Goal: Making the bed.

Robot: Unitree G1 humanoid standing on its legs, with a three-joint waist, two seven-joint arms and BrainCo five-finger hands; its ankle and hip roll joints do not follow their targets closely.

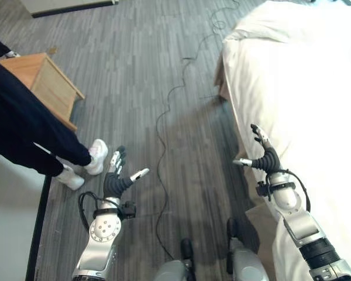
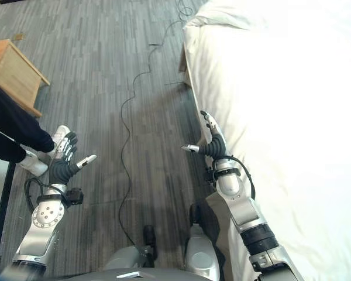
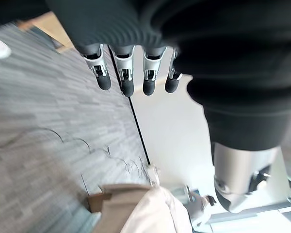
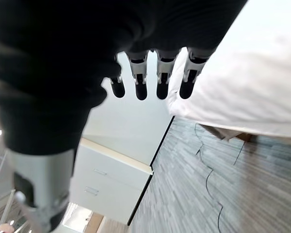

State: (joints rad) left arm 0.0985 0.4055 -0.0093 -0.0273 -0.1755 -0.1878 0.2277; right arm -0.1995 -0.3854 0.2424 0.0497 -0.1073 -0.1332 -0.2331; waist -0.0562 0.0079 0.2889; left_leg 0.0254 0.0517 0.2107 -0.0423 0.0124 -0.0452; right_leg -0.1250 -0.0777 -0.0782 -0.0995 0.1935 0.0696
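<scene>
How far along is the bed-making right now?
Done: nothing that shows; the white cover lies rumpled at the far end. In hand: nothing. The left hand is open over the floor, and the right hand is open beside the bed's edge, apart from the cover. Left: grasping the cover and smoothing it.

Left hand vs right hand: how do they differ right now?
The left hand hangs over the grey floor, near a person's white shoe; the right hand hangs at the edge of the white bed. Both are open, fingers straight, holding nothing.
</scene>
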